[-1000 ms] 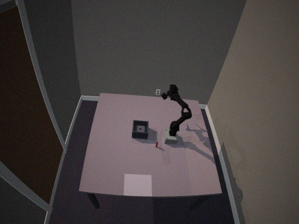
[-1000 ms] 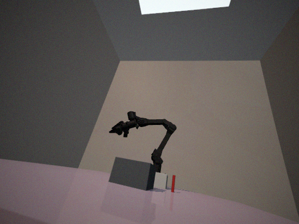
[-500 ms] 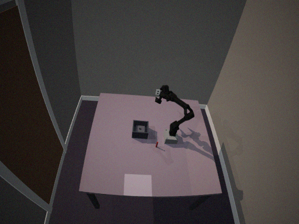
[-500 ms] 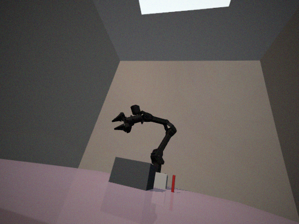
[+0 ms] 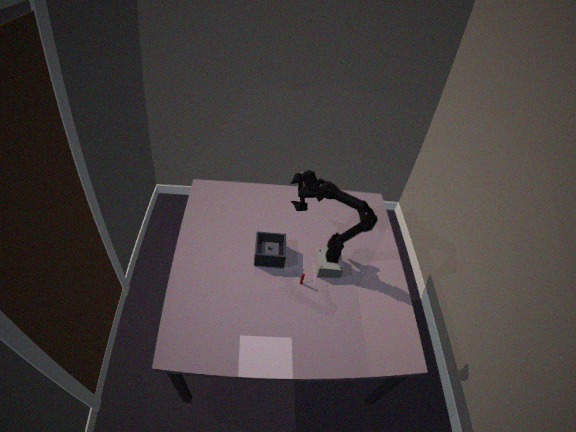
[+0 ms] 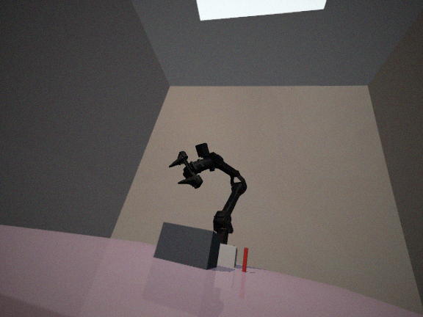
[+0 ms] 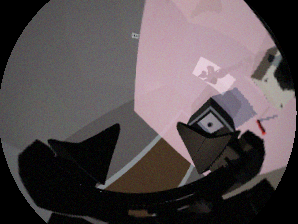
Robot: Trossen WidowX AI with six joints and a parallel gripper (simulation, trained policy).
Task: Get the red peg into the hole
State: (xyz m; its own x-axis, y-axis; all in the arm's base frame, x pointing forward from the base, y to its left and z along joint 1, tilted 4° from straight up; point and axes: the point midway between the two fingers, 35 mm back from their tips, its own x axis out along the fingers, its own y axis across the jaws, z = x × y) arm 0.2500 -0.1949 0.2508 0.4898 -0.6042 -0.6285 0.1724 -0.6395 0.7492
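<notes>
Pincer [image 5: 300, 192] [image 6: 180, 174] [image 7: 149, 125] released, raised well away; red peg [image 5: 302, 278] [image 6: 245, 260] [image 7: 261, 127] upright on worktop [image 5: 215, 310] [image 6: 110, 271] [image 7: 165, 65], outside open box [image 5: 270, 261] [image 6: 185, 245] [image 7: 227, 114], near arm base [image 5: 330, 271] [image 6: 227, 255] [image 7: 270, 91]; presumably ungrasped, hence hole unfilled

The black end effector [image 5: 294, 191] [image 6: 174, 175] [image 7: 149, 125] has swung leftward in the top view and rolled, so its two fingers, bunched together in the oldest views, now show as clearly separate prongs. In the exterior view it sits farther right and higher, and the black jointed robot arm [image 5: 355, 202] [image 6: 231, 202] has its forearm, nearly level at first, sloping more steeply up from the elbow. From above, the arm's wrist end now covers the small white wall plate.
</notes>
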